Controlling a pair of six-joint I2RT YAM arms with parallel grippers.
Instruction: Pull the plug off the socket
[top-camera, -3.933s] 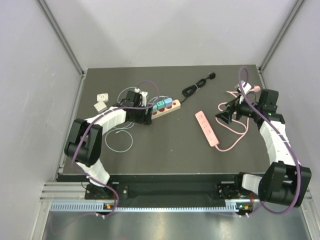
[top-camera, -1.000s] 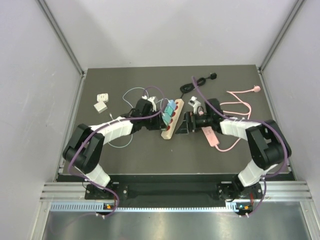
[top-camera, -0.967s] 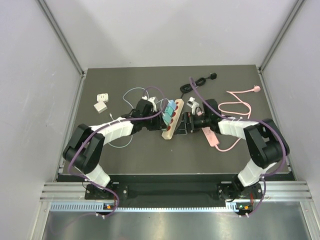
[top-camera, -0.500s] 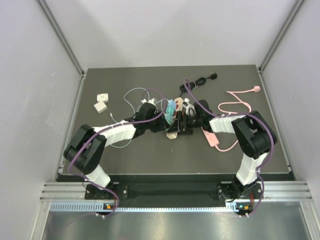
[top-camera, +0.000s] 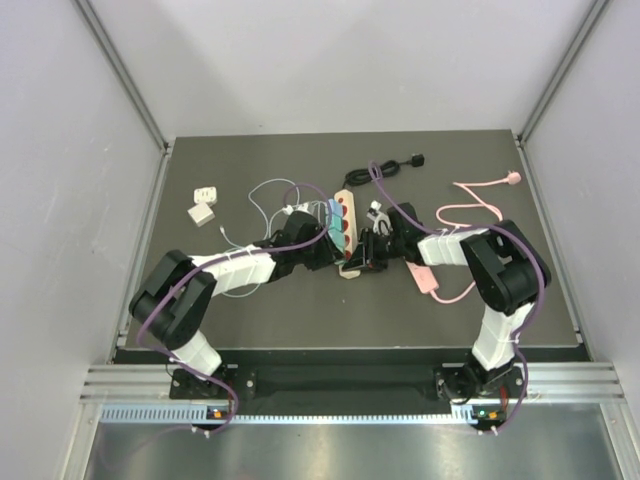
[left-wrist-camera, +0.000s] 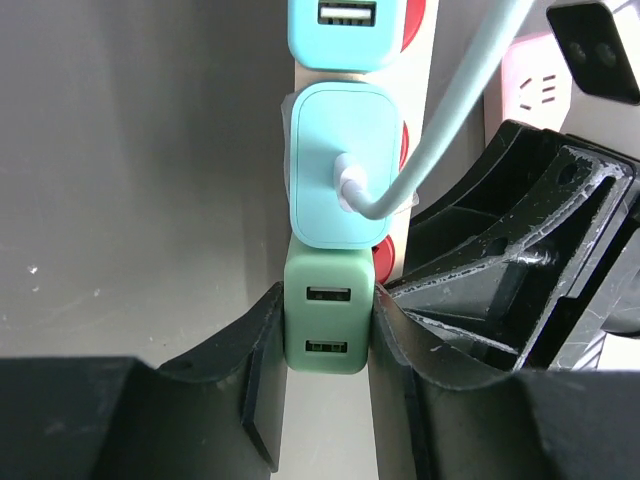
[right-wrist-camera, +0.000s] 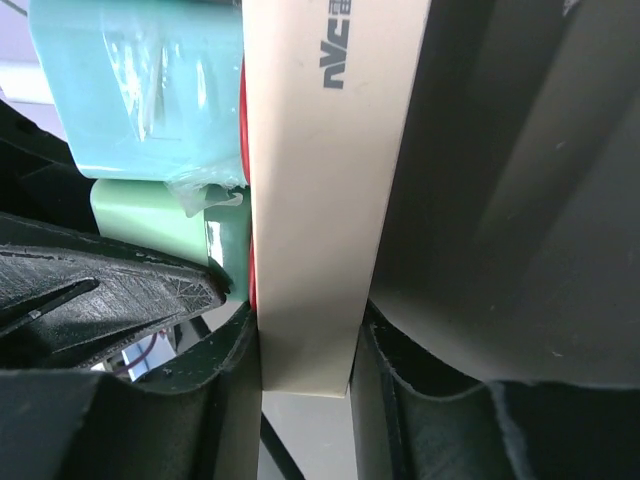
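A cream power strip, the socket (top-camera: 347, 206), lies mid-table with red outlets and several plugs in a row. The nearest is a green two-port USB plug (left-wrist-camera: 327, 312), still seated in the strip. My left gripper (left-wrist-camera: 327, 345) is shut on it, one finger on each side. Behind it sits a teal plug (left-wrist-camera: 342, 165) with a pale cable. My right gripper (right-wrist-camera: 305, 345) is shut on the near end of the socket (right-wrist-camera: 325, 190), pressing both its long sides. In the top view the left gripper (top-camera: 328, 252) and the right gripper (top-camera: 364, 254) meet at that end.
A pink power strip (top-camera: 424, 272) with its pink cable (top-camera: 478, 203) lies partly under my right arm. A black cord (top-camera: 386, 168) runs toward the back. Two white adapters (top-camera: 202, 203) sit at the left, and thin white cable loops (top-camera: 262, 190) lie near the left arm.
My right gripper has come in from the right and shut on the near end of the socket. The socket has swung to lie more front-to-back. My left gripper has shut on the green plug.
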